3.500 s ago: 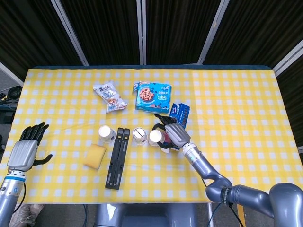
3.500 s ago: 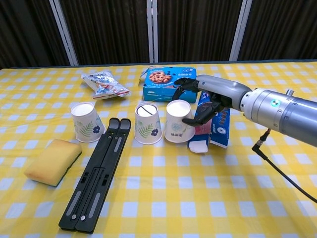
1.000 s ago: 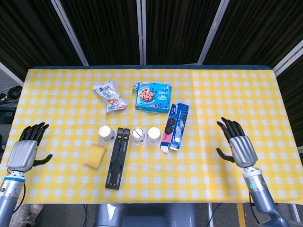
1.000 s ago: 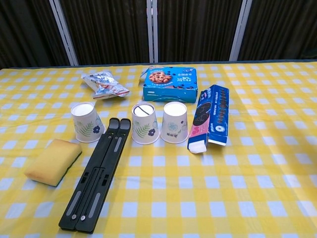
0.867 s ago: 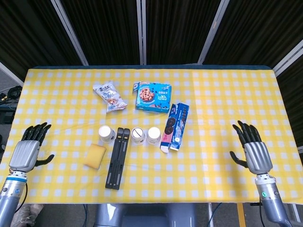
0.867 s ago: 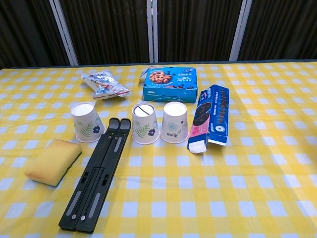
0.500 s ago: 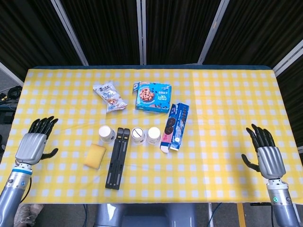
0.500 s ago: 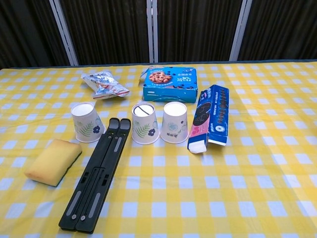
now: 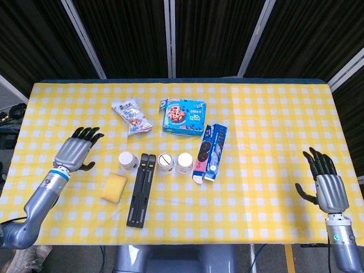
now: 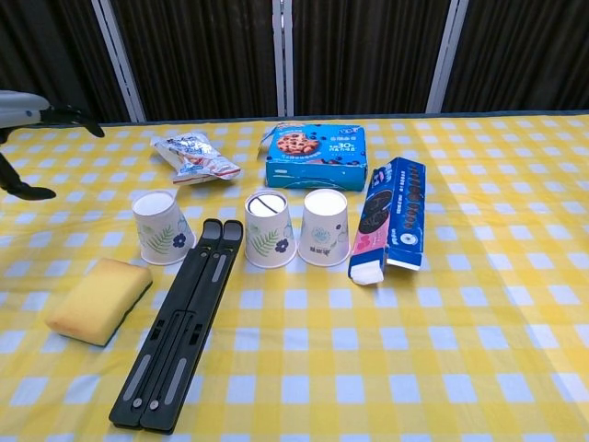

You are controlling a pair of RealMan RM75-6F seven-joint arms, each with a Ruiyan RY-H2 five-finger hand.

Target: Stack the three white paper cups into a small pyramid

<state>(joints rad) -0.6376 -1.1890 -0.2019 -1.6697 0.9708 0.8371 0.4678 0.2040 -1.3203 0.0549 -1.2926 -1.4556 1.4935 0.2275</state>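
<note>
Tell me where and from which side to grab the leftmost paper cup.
Grip the leftmost cup around its side wall, near the narrower top. It stands upside down, apart from the black stand. Probably best from the left with the left hand, open and nearest; the stand lies close on its right.

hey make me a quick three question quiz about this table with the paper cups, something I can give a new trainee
1. True or false: the three paper cups stand upside down on the table, none stacked yet.
2. Which thing lies between the left cup and the middle cup?
A. the sponge
B. the black folding stand
C. the cookie box
3. Fill in: the hand nearest the left cup is the robot's ____ hand.

Key
1. True. The right cup stands beside the middle one, and all rest on the tablecloth.
2. B.
3. Left. The left hand hovers open near that cup; the right hand is open over the right side of the table.
</note>
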